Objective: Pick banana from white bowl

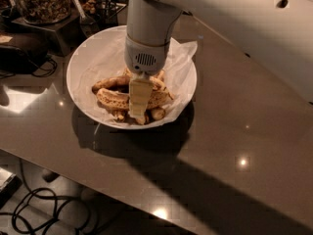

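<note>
The white bowl [83, 58] stands on the brown table, lined with crumpled white paper. The banana [111, 100], long, curved and speckled yellow, lies across the front of the bowl. A darker, browner banana [108, 82] lies behind it. Short stubby pieces [157, 113] sit at the front rim. My gripper [139, 112] reaches straight down from the white arm into the bowl. It crosses the middle of the speckled banana and hides that part. Its tip is still above the banana, clear of the paper.
A clear container of dried snacks [41, 1] stands on a dark stand at the back left, with dark objects and cables [29, 65] beside it. The table's front edge [73, 177] runs diagonally, and cables [44, 209] lie on the floor below.
</note>
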Action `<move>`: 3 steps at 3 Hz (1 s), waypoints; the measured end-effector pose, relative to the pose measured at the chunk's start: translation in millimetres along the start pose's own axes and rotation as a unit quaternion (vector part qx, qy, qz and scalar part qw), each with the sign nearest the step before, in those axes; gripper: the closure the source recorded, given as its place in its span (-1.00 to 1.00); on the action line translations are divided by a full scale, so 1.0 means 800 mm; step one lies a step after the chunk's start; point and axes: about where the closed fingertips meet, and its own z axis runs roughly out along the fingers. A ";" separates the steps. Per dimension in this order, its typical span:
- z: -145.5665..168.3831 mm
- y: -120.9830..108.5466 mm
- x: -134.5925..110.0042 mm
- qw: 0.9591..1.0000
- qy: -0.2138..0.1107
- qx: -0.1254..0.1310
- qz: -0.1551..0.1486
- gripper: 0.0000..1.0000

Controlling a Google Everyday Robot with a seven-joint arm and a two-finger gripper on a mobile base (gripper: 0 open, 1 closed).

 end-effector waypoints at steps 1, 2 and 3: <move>0.004 0.007 -0.005 1.000 0.000 -0.006 -0.010 -0.10; 0.004 0.007 -0.005 1.000 0.000 -0.006 -0.010 -0.10; 0.022 -0.007 -0.010 1.000 0.010 -0.003 -0.025 0.29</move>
